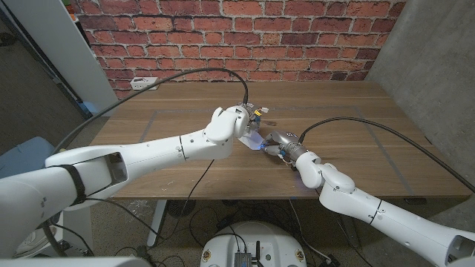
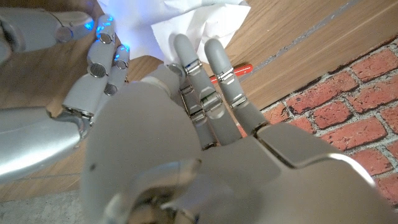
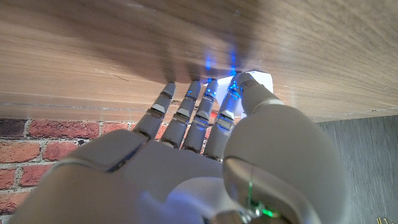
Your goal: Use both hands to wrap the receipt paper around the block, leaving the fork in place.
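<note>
Near the middle of the wooden counter [image 1: 349, 119] the two hands are seen close together over a piece of white receipt paper [image 1: 252, 141]. The left hand [image 1: 228, 124] is brought in from the near left and covers most of the paper and whatever lies under it; the block cannot be made out in any view. In the left wrist view the paper [image 2: 193, 22] is seen crumpled just beyond the left hand's fingers [image 2: 214, 74], which reach onto its edge, but whether the paper is pinched or only touched cannot be told. A red-handled item [image 2: 239, 70] is glimpsed between those fingers, lying on the counter beside the paper; it may be the fork, though this cannot be told. Small coloured bits are seen at the far side of the left hand in the head view, too small to identify.

The right hand [image 1: 280, 144] is placed just beside the paper on its right. In the right wrist view its fingers [image 3: 193, 118] are stretched towards the counter surface, and a corner of the paper [image 3: 261, 81] is seen at the thumb side, touching the tip there; whether it is grasped cannot be told. Blue lights glow on the fingertips.

Black cables are seen arching over both arms. A white power strip [image 1: 143, 82] lies at the far left corner of the counter, well apart from the hands. A red brick wall [image 1: 237, 37] stands behind the counter.
</note>
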Controlling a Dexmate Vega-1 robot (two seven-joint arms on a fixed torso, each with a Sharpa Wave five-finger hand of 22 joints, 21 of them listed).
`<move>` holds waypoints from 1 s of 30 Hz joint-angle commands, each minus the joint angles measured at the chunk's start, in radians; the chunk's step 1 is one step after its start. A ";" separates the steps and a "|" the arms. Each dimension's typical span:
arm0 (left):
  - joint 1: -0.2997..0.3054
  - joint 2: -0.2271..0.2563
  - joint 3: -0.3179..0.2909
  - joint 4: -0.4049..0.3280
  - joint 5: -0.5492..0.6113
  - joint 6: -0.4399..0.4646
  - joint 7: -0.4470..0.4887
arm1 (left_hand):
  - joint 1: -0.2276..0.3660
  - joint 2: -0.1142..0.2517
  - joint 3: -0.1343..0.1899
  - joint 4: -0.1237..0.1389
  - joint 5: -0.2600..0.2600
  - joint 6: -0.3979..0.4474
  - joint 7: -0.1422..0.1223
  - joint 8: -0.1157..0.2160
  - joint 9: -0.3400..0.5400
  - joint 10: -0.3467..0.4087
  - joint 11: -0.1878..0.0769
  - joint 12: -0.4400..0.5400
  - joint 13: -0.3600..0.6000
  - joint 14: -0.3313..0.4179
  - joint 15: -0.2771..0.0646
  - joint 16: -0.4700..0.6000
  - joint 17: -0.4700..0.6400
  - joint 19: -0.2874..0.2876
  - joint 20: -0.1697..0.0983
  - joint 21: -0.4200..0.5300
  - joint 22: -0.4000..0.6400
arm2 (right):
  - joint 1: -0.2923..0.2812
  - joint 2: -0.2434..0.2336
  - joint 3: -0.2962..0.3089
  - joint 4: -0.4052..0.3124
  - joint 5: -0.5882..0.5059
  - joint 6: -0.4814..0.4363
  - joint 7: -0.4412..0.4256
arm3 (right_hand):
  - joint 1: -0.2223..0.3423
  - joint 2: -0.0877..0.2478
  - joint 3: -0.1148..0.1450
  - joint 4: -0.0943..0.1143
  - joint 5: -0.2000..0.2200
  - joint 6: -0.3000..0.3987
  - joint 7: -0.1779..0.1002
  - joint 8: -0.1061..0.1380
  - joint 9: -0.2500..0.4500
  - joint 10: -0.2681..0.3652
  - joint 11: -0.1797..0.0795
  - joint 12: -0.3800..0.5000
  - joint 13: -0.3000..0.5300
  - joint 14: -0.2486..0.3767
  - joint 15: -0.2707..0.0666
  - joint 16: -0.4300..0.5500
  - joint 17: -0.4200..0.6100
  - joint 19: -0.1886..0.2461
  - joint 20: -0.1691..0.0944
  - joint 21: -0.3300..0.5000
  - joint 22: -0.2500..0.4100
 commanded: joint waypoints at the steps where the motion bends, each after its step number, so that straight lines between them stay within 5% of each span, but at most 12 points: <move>1: 0.061 -0.013 -0.118 0.054 -0.074 -0.126 -0.042 | -0.045 0.001 -0.005 0.021 -0.019 -0.043 -0.006 -0.021 -0.003 -0.028 -0.004 -0.023 -0.009 -0.047 -0.001 -0.015 -0.016 -0.010 -0.071 -0.008 -0.001 | 0.003 0.000 0.003 0.001 0.003 0.005 0.006 | -0.006 0.000 0.009 0.000 -0.001 0.000 -0.005 0.003 0.002 -0.004 0.001 -0.007 0.000 0.003 -0.117 0.001 0.005 -0.003 0.001 -0.003 0.004; 5: 0.073 -0.012 -0.159 0.068 -0.130 -0.169 -0.050 | -0.110 0.014 -0.014 0.046 -0.044 -0.101 -0.017 -0.045 -0.007 -0.057 0.005 -0.045 -0.024 -0.129 0.005 -0.025 -0.035 -0.023 -0.067 -0.027 -0.002 | 0.005 -0.001 0.003 0.000 0.004 0.005 0.011 | -0.009 -0.002 0.011 0.000 -0.001 -0.010 -0.002 -0.001 0.002 -0.005 -0.002 -0.008 0.001 0.003 -0.117 0.001 0.007 -0.003 0.002 -0.003 0.004; 8: 0.086 -0.009 -0.194 0.076 -0.178 -0.202 -0.045 | -0.244 0.007 -0.025 0.101 -0.083 -0.170 -0.020 -0.064 -0.017 -0.092 0.013 -0.071 -0.049 -0.237 0.024 -0.026 -0.068 -0.035 -0.066 -0.065 -0.007 | 0.004 0.002 0.006 0.000 0.006 -0.003 0.011 | -0.034 -0.016 0.005 0.009 -0.003 -0.026 -0.005 -0.005 0.002 -0.012 0.009 -0.011 0.002 0.001 -0.111 0.000 0.009 -0.006 0.005 -0.005 0.004; 9: 0.091 -0.009 -0.213 0.082 -0.211 -0.217 -0.050 | -0.312 0.010 -0.031 0.136 -0.099 -0.198 -0.014 -0.065 -0.023 -0.109 0.018 -0.080 -0.059 -0.264 0.027 -0.023 -0.077 -0.035 -0.061 -0.084 -0.009 | 0.005 0.002 0.005 -0.001 0.006 -0.006 0.014 | -0.058 -0.024 -0.007 0.018 -0.005 -0.040 -0.004 -0.007 0.003 -0.015 0.008 -0.013 0.004 -0.003 -0.110 0.005 0.019 -0.008 0.005 -0.006 0.005; 11: 0.095 -0.008 -0.238 0.094 -0.261 -0.238 -0.060 | -0.377 0.005 -0.032 0.162 -0.120 -0.255 0.001 -0.074 -0.035 -0.128 0.042 -0.088 -0.074 -0.291 0.045 -0.020 -0.087 -0.024 -0.056 -0.107 -0.009 | 0.006 0.003 0.007 -0.002 0.008 -0.011 0.015 | -0.096 -0.041 -0.032 0.030 -0.005 -0.057 -0.005 -0.008 0.004 -0.027 0.009 -0.017 0.007 -0.016 -0.108 0.010 0.034 -0.014 0.008 -0.008 0.005; 13: 0.108 -0.004 -0.269 0.103 -0.315 -0.266 -0.054 | -0.471 -0.009 -0.041 0.200 -0.147 -0.336 0.009 -0.072 -0.054 -0.163 0.066 -0.099 -0.091 -0.336 0.088 -0.016 -0.091 -0.004 -0.023 -0.145 -0.011 | 0.005 0.004 0.009 -0.001 0.010 -0.012 0.011 | -0.125 -0.053 -0.051 0.038 -0.002 -0.072 -0.007 -0.010 0.004 -0.040 0.013 -0.021 0.009 -0.024 -0.102 0.015 0.044 -0.019 0.012 -0.010 0.006; 16: 0.132 0.004 -0.319 0.113 -0.405 -0.310 -0.042 | -0.519 -0.023 -0.042 0.215 -0.161 -0.426 0.018 -0.081 -0.070 -0.190 0.096 -0.105 -0.100 -0.341 0.114 -0.012 -0.096 0.018 -0.008 -0.170 -0.011 | 0.004 0.006 0.013 0.000 0.014 -0.015 0.005 | -0.158 -0.067 -0.073 0.048 0.002 -0.097 -0.007 -0.013 0.005 -0.051 0.018 -0.024 0.012 -0.036 -0.096 0.018 0.056 -0.023 0.015 -0.011 0.007; 21: 0.174 0.020 -0.402 0.137 -0.570 -0.422 -0.022 | -0.572 -0.039 -0.040 0.227 -0.174 -0.547 -0.011 -0.081 -0.094 -0.224 0.127 -0.108 -0.106 -0.347 0.154 -0.008 -0.098 0.058 0.019 -0.203 -0.010 | 0.010 0.007 0.011 0.009 0.016 -0.007 -0.001 | -0.178 -0.074 -0.089 0.051 0.008 -0.134 -0.014 -0.018 0.006 -0.073 0.021 -0.031 0.014 -0.045 -0.093 0.022 0.067 -0.027 0.020 -0.012 0.008; 30: 0.239 0.058 -0.462 0.128 -0.652 -0.593 0.104 | -0.605 -0.047 -0.036 0.231 -0.180 -0.564 -0.030 -0.060 -0.116 -0.263 0.136 -0.125 -0.118 -0.377 0.172 -0.014 -0.098 0.090 0.036 -0.225 -0.010 | 0.014 0.008 0.014 0.019 0.025 0.009 -0.011 | -0.182 -0.076 -0.098 0.047 0.013 -0.161 -0.016 -0.018 0.007 -0.086 0.021 -0.035 0.016 -0.050 -0.092 0.027 0.076 -0.029 0.022 -0.013 0.008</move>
